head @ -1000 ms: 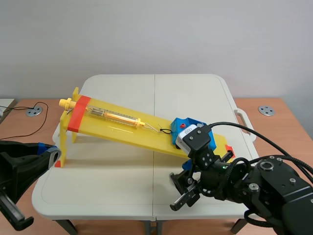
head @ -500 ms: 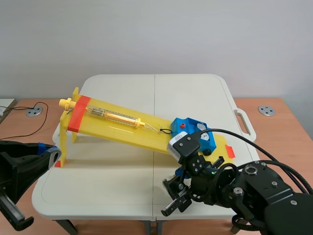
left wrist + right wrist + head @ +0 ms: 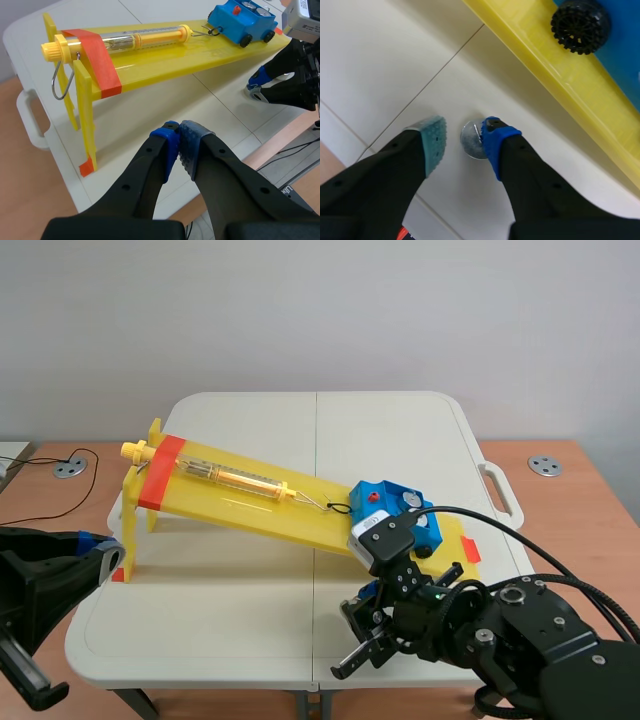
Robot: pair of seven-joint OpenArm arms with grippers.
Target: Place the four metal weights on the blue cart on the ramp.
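Only close-up, metal weight [image 3: 470,143], within parted right tool [image 3: 464,136]

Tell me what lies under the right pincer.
A round silver metal weight lies flat on the white table, between the fingers of the open right pincer, close by its blue pad. That pad hides part of the weight's rim.

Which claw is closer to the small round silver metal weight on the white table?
Right. The right claw is open around the small round silver metal weight; the left claw is shut, off by the yellow plastic ramp's raised end.
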